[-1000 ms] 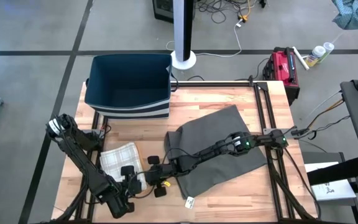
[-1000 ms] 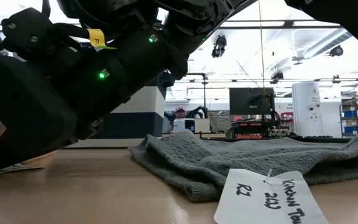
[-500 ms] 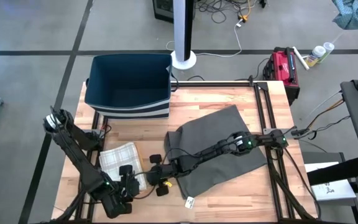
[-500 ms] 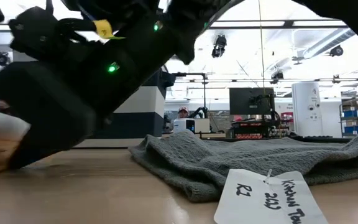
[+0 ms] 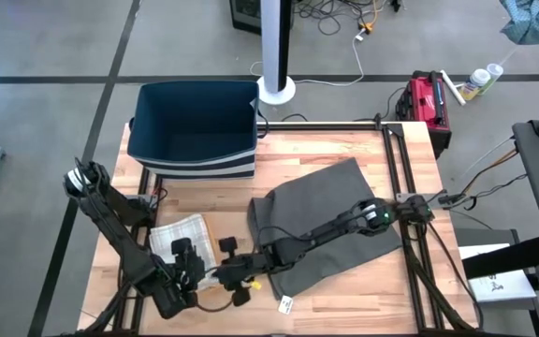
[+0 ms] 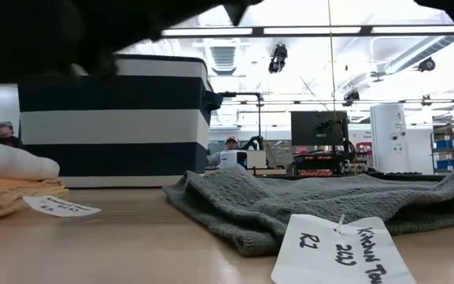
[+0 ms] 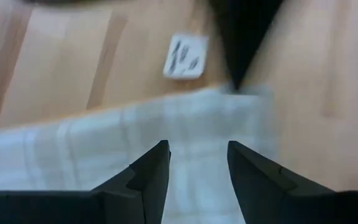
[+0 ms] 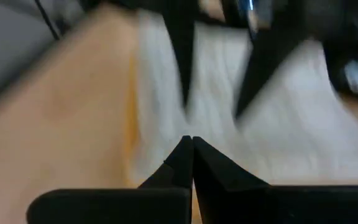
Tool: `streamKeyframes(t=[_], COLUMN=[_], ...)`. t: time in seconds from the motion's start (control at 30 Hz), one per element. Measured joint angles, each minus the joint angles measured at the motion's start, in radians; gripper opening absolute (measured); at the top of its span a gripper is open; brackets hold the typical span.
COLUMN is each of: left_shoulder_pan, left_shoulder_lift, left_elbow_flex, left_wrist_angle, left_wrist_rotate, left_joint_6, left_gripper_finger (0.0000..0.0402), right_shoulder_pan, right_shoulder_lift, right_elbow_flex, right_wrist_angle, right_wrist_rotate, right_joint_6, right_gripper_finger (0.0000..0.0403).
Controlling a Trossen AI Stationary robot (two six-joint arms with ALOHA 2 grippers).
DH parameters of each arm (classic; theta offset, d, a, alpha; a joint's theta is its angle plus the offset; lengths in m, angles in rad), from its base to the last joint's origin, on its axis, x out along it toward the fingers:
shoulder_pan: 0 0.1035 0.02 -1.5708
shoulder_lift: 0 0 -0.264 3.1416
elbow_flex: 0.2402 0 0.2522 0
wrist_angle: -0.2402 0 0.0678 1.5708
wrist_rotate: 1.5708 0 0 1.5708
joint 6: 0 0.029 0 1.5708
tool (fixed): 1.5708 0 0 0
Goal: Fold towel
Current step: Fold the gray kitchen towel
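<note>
Hovering low over the table's (image 5: 335, 140) near-left part, my left gripper (image 5: 183, 257) sits above the folded plaid towel (image 5: 178, 234), its fingers (image 7: 151, 169) spread a moderate way apart and holding nothing, as the left wrist view shows pale checked cloth between and beyond them. My right gripper (image 5: 233, 272) reaches across from the right side of the table and hangs just beside the towel's near-right corner; its fingers (image 8: 182, 158) are pressed together at the tips with nothing visible between them. A white tag (image 7: 186, 56) lies on the bare wood just past the towel's edge in the left wrist view, and from the low view a similar tag (image 6: 60, 207) rests on the table beside the stacked pale and tan folds at the left. A grey towel (image 5: 330, 225) lies rumpled and spread over the table's middle and right, partly under my right arm, with its own handwritten label (image 5: 285, 304) at the near edge. A navy bin (image 5: 195, 126) with a striped side stands at the table's far-left corner. In the low view, people are in the room behind the table.
</note>
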Motion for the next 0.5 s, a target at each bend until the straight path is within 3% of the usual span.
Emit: streamKeyframes(t=[0.17, 0.33, 0.5], left_shoulder_pan=[0.000, 0.000, 0.000], left_shoulder_lift=[0.001, 0.001, -0.001], left_elbow_flex=[-0.090, -0.170, -0.202], left_wrist_angle=[0.043, 0.186, 0.216], left_wrist_rotate=[0.032, 0.048, 0.042], left_joint_6=[-0.074, -0.074, -0.067], left_gripper_finger=[0.0151, 0.0154, 0.0161], right_shoulder_pan=[0.003, 0.000, -0.003], right_shoulder_lift=[0.059, 0.070, 0.072], right_elbow_flex=[0.002, 0.002, 0.002], right_wrist_angle=[0.147, 0.059, 0.005], right_wrist_rotate=[-0.113, -0.153, -0.181], right_joint_6=[-0.007, 0.066, 0.106], right_gripper_finger=[0.0000, 0.0000, 0.0000])
